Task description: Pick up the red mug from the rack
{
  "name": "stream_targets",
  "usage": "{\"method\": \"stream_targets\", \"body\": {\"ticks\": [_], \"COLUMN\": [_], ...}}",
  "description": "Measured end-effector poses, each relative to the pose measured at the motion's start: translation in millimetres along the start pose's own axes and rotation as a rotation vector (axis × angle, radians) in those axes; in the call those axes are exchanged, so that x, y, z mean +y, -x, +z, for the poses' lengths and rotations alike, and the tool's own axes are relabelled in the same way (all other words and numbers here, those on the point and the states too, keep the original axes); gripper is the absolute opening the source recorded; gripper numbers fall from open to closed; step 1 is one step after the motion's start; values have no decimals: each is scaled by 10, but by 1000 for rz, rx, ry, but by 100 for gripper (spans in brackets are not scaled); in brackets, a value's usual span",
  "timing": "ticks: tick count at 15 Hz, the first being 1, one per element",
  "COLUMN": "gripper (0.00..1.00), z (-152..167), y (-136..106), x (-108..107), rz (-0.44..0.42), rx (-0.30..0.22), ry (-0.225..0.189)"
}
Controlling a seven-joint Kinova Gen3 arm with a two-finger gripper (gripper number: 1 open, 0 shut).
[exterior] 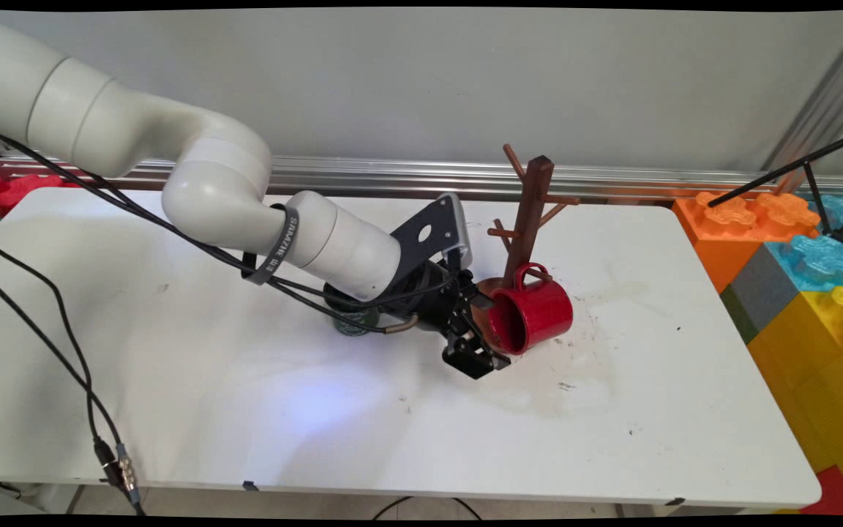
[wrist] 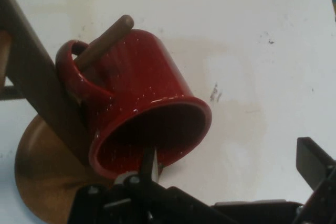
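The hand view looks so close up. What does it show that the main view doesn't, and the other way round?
The hand view shows more closely a peg passing through the red mug's handle, and one gripper finger at the mug's rim with the other finger well apart.

Only the main view shows the mug tree's upper pegs, a dark green object behind the arm, and coloured blocks on the right.

Both show the red mug, the tree's round base, the stained white table and the gripper.

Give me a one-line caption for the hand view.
Red mug hanging by its handle on a wooden mug tree's peg.
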Motion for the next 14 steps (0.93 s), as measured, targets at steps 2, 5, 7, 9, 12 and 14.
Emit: {"method": "stream_targets", "body": {"ticks": [2,5,7,9,12,14], "gripper": [100,100,100,100,100,100], "z": [7,19,28,41,62,75], "y": [17,47,66,84,106,124], "x": [4,2,0,-1,1,6], "rz": [46,82,78,64,42,25], "rx": [11,23,28,34,43,49], "ry": [1,-5,-7,-7,-4,1]}}
